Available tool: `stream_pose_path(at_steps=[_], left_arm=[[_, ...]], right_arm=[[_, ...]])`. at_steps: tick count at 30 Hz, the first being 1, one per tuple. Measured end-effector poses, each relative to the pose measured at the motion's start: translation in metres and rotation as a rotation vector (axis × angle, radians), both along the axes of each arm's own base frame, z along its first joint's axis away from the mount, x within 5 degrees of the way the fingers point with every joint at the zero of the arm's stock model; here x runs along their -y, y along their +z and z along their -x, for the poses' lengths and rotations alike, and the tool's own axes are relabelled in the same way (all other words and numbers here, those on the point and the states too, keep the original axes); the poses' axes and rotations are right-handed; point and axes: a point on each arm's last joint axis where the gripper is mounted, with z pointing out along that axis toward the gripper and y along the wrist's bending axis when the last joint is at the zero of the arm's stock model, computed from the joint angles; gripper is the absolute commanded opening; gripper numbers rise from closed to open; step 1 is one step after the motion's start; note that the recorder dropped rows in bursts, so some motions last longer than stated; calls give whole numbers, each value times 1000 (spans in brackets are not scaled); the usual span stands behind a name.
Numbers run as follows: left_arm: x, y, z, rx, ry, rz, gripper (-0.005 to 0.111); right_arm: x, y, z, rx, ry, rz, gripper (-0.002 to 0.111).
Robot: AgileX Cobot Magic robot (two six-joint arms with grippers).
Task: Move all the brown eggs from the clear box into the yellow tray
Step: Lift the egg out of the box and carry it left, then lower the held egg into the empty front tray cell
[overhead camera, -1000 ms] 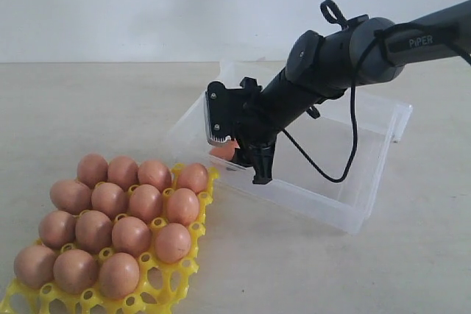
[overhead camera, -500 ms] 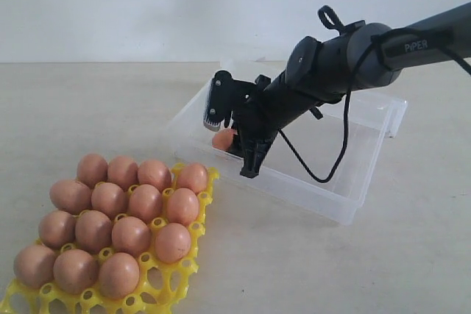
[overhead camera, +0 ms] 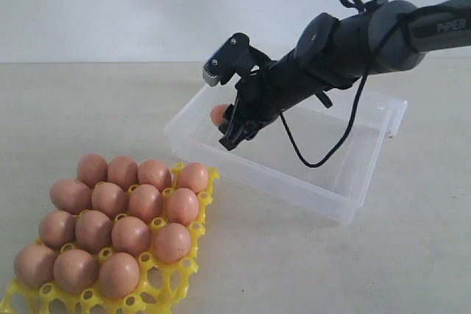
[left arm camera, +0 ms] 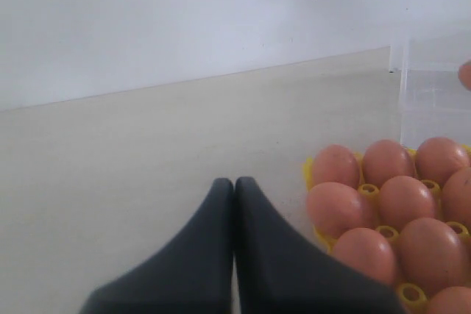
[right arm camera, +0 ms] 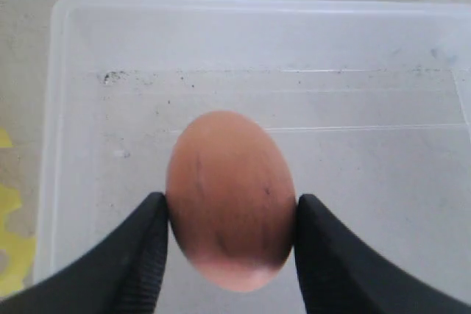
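- As it hangs over the floor of the clear box (overhead camera: pixel 274 176), the lifted egg (right arm camera: pixel 229 200) is clamped between the jaws of your right gripper (overhead camera: pixel 224 104), one black finger on each of its long sides.
- The lifted egg is pinkish-brown with a few faint dark streaks. Its blunt end points away from the wrist camera, and it touches neither the box's floor nor its walls.
- In the exterior view you see it above the box's left end, the end nearest the yellow tray (overhead camera: pixel 174 279).
- The clear box lies flat on the tabletop (overhead camera: pixel 88 108). The floor that the right wrist view shows under the egg is bare except for small dark specks.
- The yellow tray lies just in front of the box's left corner, close to it, though you cannot tell whether they touch.
- The other brown eggs (overhead camera: pixel 131 234) stand in the tray's cups in four rows, fifteen by count, packed side by side.
- Your left gripper (left arm camera: pixel 234 189) is well above the tabletop beside the tray's eggs, its jaws pressed together with nothing between them.
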Motion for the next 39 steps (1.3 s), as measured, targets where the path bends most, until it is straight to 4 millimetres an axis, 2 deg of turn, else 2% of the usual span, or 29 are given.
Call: stream_pose_path(at_steps=[8, 13, 17, 22, 25, 27, 30, 31, 33, 35, 39], left_arm=[[0, 0, 0, 0, 0, 0, -4], [0, 0, 0, 0, 0, 0, -4], [0, 0, 0, 0, 0, 0, -4], [0, 0, 0, 0, 0, 0, -4], [0, 0, 0, 0, 0, 0, -4], [0, 0, 0, 0, 0, 0, -4], [0, 0, 0, 0, 0, 0, -4], [0, 0, 0, 0, 0, 0, -4], [0, 0, 0, 0, 0, 0, -4], [0, 0, 0, 0, 0, 0, -4], [0, 0, 0, 0, 0, 0, -4]], right_arm=[[25, 9, 33, -1, -163, -55, 0], [40, 28, 60, 17, -175, -71, 0], [37, 41, 77, 58, -212, -115, 0], [30, 57, 76, 152, -477, -271, 0], [20, 67, 81, 208, -537, -364, 0], [9, 74, 87, 235, -494, -419, 0], [-23, 91, 110, 295, -275, -549, 0], [-35, 95, 120, 291, -180, -616, 0], [-42, 95, 133, 211, -100, -776, 0], [-39, 86, 145, 143, -62, -880, 0], [-20, 55, 169, -12, -94, -906, 0]])
